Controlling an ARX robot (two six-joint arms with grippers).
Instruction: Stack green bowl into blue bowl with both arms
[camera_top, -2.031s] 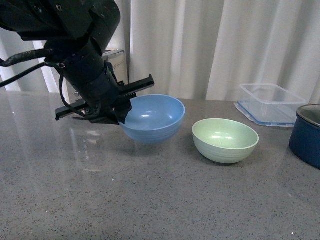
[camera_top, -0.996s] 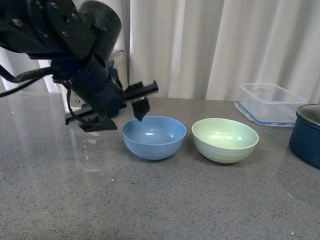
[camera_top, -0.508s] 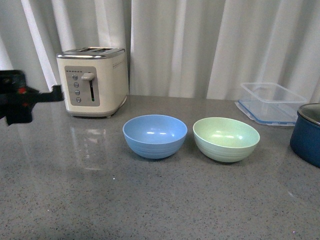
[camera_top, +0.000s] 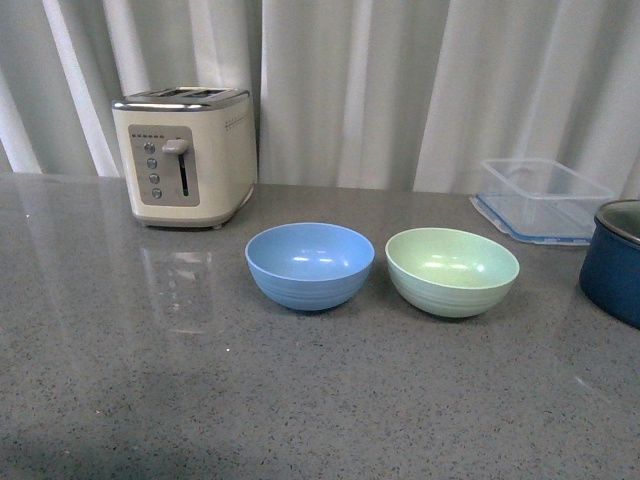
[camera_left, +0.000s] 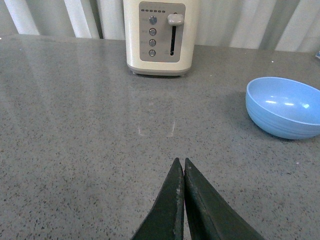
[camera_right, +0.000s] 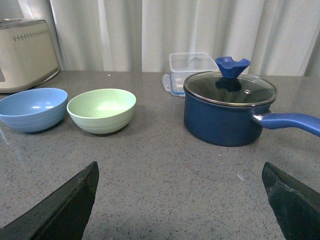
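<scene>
Risk: rim pinch tips green bowl (camera_top: 452, 271), shoving blue bowl (camera_top: 309, 265) just beside it, mid worktop (camera_top: 300, 400). Left hand (camera_left: 184, 170) closed, empty; right hand (camera_right: 180, 167) spread wide, empty.

Soft even daylight, sharp, faint countertop (camera_top: 150, 380) sheen

The blue bowl (camera_top: 309, 265) and the green bowl (camera_top: 452, 270) stand upright and empty on the counter (camera_top: 150, 380), side by side with a narrow gap, blue on the left. Both are glossy, faintly ridged low down. The left gripper (camera_left: 181, 162) is closed on nothing; the right gripper (camera_right: 180, 167) is spread wide.
</scene>
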